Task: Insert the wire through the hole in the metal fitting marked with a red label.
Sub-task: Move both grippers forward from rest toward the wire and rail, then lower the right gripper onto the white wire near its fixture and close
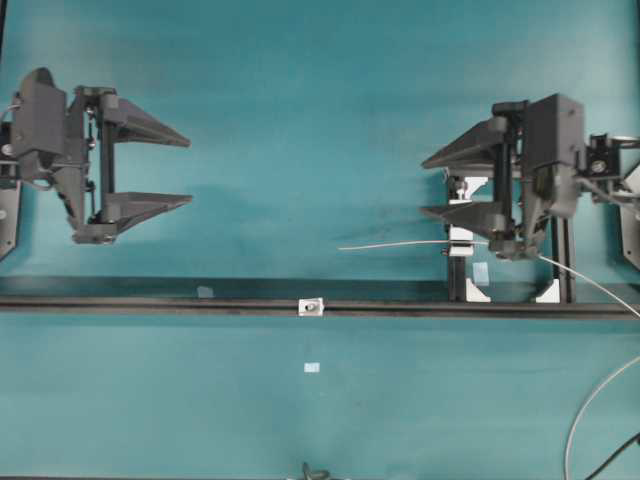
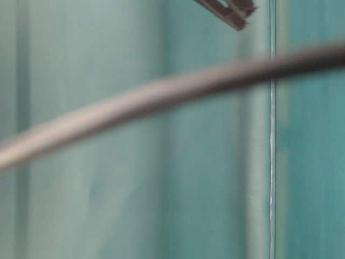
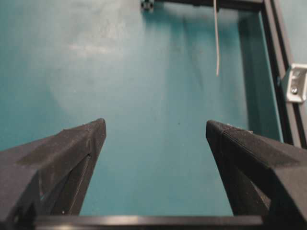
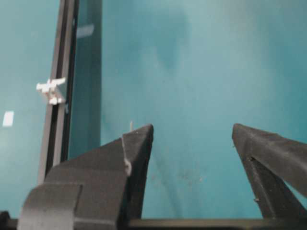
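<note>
**Both grippers wide open, wire loose by the right one**

The left gripper (image 1: 185,170) hangs over the teal table (image 1: 300,120) with its jaws spread wide and nothing between them. The right gripper (image 1: 425,185) also stands open, holding nothing. The wire (image 1: 400,244) lies just beside its lower finger, the free end pointing toward the left gripper. The metal fitting (image 1: 312,306) sits on the dark rail (image 1: 150,304), below and between both grippers, well apart from the wire's tip.

Blurred dark cable (image 2: 178,89) crossing teal bg, diag.
</note>
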